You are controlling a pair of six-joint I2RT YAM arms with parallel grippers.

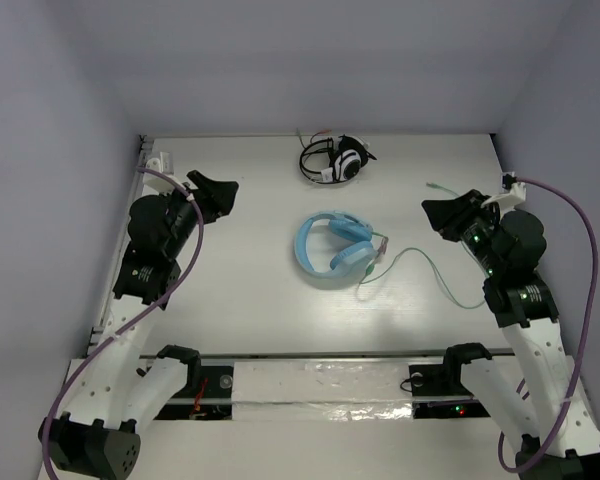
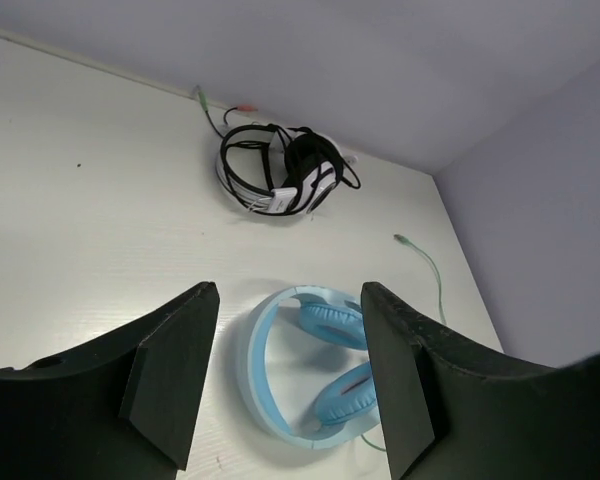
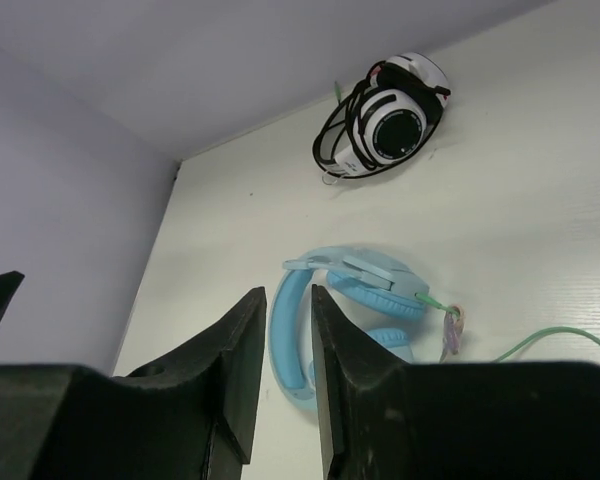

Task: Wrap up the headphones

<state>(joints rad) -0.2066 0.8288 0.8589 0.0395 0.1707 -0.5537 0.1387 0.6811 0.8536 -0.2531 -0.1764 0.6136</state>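
Nearest us, the left gripper (image 2: pixel 288 335) gapes wide and the right gripper (image 3: pixel 289 330) barely parts, both empty, while the light blue padded over-ear headphones (image 1: pixel 332 250) lie mid-frame on the white surface (image 1: pixel 230 290), and we fear their thin pale green cable (image 1: pixel 435 270), sprawled rightward, could snag or drag them.

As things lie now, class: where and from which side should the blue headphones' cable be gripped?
Probably the loose arc of cable right of the headphones, from above with the right gripper, closing across it: it lies flat, clear of the earcups.
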